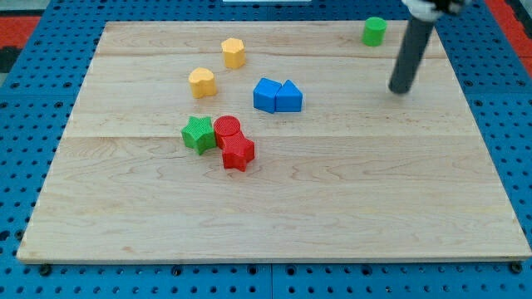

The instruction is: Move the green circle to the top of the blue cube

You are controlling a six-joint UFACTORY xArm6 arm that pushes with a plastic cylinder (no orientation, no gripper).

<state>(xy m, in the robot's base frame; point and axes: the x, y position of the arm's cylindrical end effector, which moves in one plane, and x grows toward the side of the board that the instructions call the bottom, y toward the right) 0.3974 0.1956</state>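
Wooden plank board on blue pegboard. Nearest the view's bottom: red star-shaped block, touching the red cylinder block just above it. Green star-shaped block sits against the red cylinder's left side. All three form one cluster, left of centre.

Next up: two blue blocks side by side, touching. Left one is the blue cube, somewhat rotated; right one is a blue block with a peaked top, exact shape hard to tell.

Left of those: yellow block, rounded/polygonal, and a second yellow hexagonal-looking block further up, apart from each other.

Far end, view's top right: green circle, a short green cylinder block, near the board's top edge, well apart from the blue cube.

My tip is below and slightly right of the green circle, not touching it, right of the blue pair with clear board between. Dark rod runs up out of frame.

Jaws: none on this rig, plain rod only, so no open/closed state to report.
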